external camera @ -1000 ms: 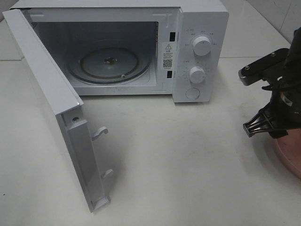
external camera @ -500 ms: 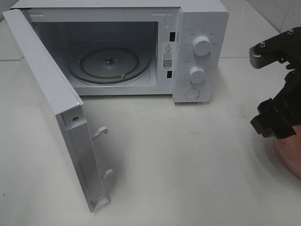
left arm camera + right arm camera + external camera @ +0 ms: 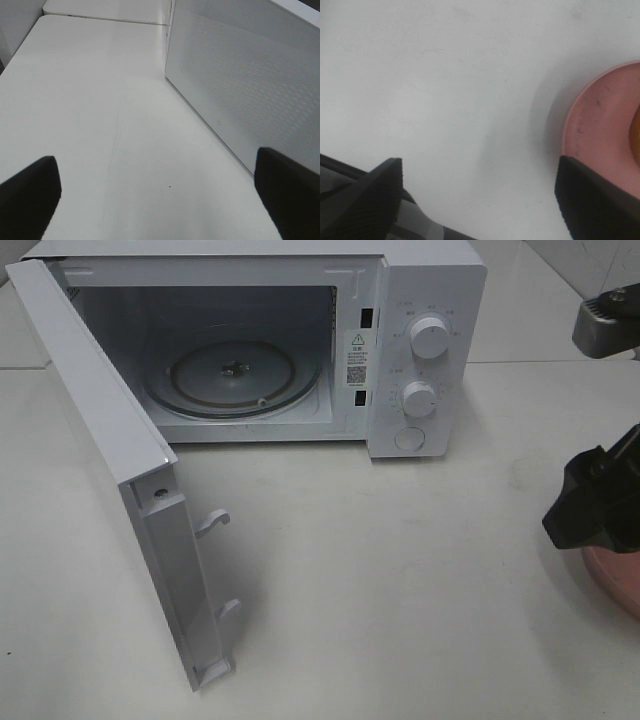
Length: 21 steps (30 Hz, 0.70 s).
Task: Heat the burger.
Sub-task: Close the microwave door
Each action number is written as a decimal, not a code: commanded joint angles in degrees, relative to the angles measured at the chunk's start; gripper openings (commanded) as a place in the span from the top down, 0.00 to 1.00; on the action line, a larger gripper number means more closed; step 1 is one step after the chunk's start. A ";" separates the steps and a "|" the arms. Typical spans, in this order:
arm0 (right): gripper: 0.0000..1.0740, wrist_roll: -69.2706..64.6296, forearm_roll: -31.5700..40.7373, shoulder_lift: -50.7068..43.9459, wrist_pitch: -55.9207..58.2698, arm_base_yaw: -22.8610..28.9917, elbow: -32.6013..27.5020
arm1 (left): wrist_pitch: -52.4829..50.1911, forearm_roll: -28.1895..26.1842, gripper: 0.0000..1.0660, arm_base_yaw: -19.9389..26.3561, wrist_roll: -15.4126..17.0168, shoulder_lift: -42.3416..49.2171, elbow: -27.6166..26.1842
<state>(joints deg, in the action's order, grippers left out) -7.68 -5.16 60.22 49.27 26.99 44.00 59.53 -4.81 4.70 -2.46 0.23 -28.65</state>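
Only a golden-orange sliver of the burger (image 3: 637, 135) shows, lying on a pink plate (image 3: 600, 125) at the right wrist view's edge. In the high view the plate (image 3: 618, 580) peeks out at the right table edge, and the burger itself is out of shot past the frame's edge. My right gripper (image 3: 480, 200) hangs open beside the plate's rim, with one finger (image 3: 595, 205) over the plate and nothing between the fingers. The same gripper (image 3: 600, 508) is a black block at the right edge. My left gripper (image 3: 160, 200) is wide open over bare table, holding nothing.
The white microwave (image 3: 425, 350) stands at the back, its door (image 3: 110, 450) swung fully open to the left, with the glass turntable (image 3: 232, 375) bare inside. A white dotted panel (image 3: 240, 85) of the microwave runs beside my left gripper.
My right arm has shifted right and slightly down, toward the plate at the frame edge, and its jaws have spread wider. The microwave and door have not moved.
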 commanded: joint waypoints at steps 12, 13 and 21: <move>0.28 4.35 3.90 -15.99 9.22 -0.06 0.40 | -0.11 -0.11 0.08 0.11 0.00 1.20 0.29; 0.29 4.93 3.84 -18.91 10.14 -0.06 0.23 | -0.11 -0.11 0.08 0.11 0.00 1.20 0.29; 0.29 5.79 3.32 -31.46 10.77 -0.46 -5.27 | -0.11 -0.11 0.08 0.11 0.00 1.20 0.29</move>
<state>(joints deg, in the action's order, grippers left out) -2.64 -1.20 32.83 59.47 26.99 41.14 59.53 -4.81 4.70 -2.46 0.23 -28.65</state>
